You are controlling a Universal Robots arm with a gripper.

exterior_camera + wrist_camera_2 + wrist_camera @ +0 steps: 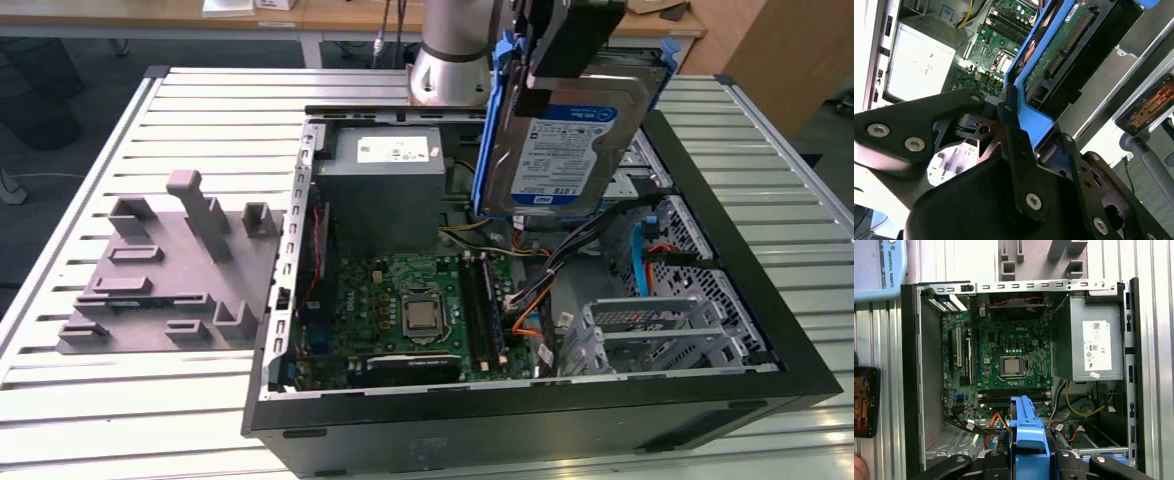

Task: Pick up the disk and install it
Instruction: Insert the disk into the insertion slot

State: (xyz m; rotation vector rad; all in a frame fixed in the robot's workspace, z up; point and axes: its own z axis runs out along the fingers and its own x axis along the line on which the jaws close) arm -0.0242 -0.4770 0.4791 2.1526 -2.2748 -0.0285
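Note:
The disk [561, 135] hangs upright in the air above the open computer case [747, 300], over its back right part. It is a silver drive with a white-and-blue label, framed by a blue carrier bracket [491, 120]. My gripper [558, 70] is shut on its upper end. In the second wrist view the black fingers [1009, 125] clamp the blue bracket [1036, 122], and the disk's green circuit-board side [1061, 50] points toward the case. In the first wrist view the bracket [1027, 432] sticks out from my gripper [1028, 460] over the case's lower bay area.
Inside the case lie the motherboard [407, 310], the grey power supply [387, 175] and a silver drive cage [667, 330] at the exterior view's right. A grey plastic fixture [167, 270] stands on the slatted table [200, 100] beside the case. Orange and yellow cables [1076, 407] run near the bays.

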